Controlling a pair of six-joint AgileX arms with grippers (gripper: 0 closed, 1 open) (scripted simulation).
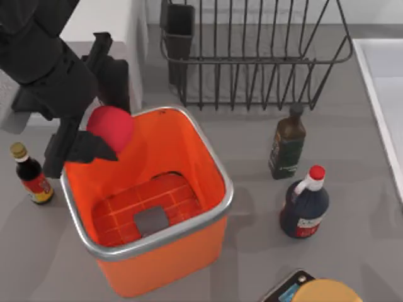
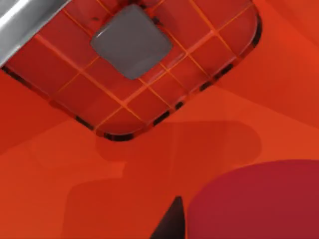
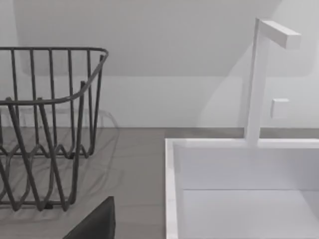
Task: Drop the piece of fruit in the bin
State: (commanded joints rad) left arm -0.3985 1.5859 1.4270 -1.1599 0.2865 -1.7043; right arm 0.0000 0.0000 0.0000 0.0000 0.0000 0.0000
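The piece of fruit (image 1: 112, 126), a smooth red ball, hangs over the rear left corner of the bin (image 1: 165, 242), just above its silver rim. My left gripper (image 1: 106, 129) is shut on it, with black fingers on either side. The left wrist view looks down into the bin, onto its gridded orange floor with a grey square (image 2: 130, 41). The fruit (image 2: 259, 199) bulges in close beside a dark fingertip (image 2: 172, 224). A dark finger (image 3: 94, 224) of my right gripper shows in the right wrist view, away from the bin.
A black wire rack (image 1: 252, 56) stands behind the bin. To the bin's right are a dark green bottle (image 1: 288, 143) and a red-capped dark bottle (image 1: 305, 204). A small sauce bottle (image 1: 31, 176) stands left of the bin. A white sink (image 1: 384, 94) lines the right edge.
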